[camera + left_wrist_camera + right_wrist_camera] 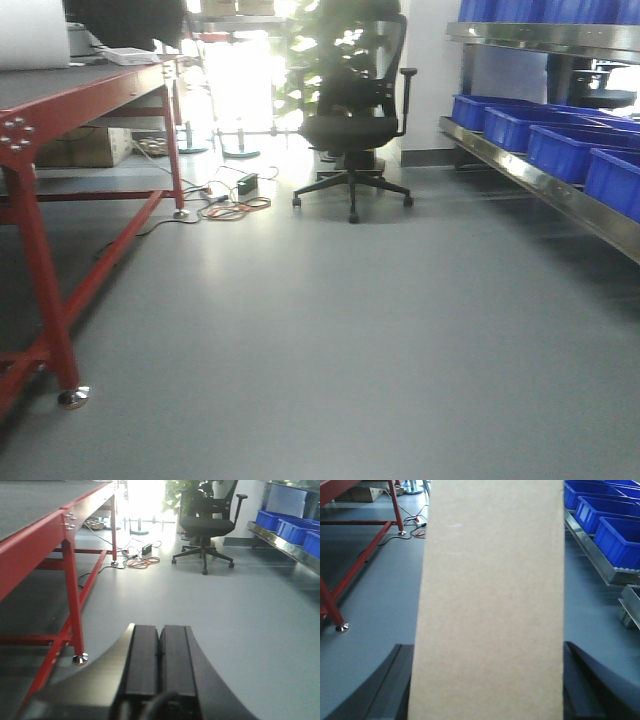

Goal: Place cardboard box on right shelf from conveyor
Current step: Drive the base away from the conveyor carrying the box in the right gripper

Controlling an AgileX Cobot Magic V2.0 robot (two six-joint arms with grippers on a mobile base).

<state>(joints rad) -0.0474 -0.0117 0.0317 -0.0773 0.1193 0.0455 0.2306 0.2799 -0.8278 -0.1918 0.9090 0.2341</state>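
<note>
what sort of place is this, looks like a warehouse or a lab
Probably a logistics test lab or small warehouse bay: a red-framed conveyor on the left, a steel shelf holding blue bins on the right, plus an office chair and loose cables on the floor.

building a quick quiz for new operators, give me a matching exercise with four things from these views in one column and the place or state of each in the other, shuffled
1 cardboard box
2 left gripper
3 blue bins
4 office chair

A in a row on the right shelf
B standing on the floor
C shut, holding nothing
D held in the right gripper

Pairs: 1-D, 2-C, 3-A, 4-B
</note>
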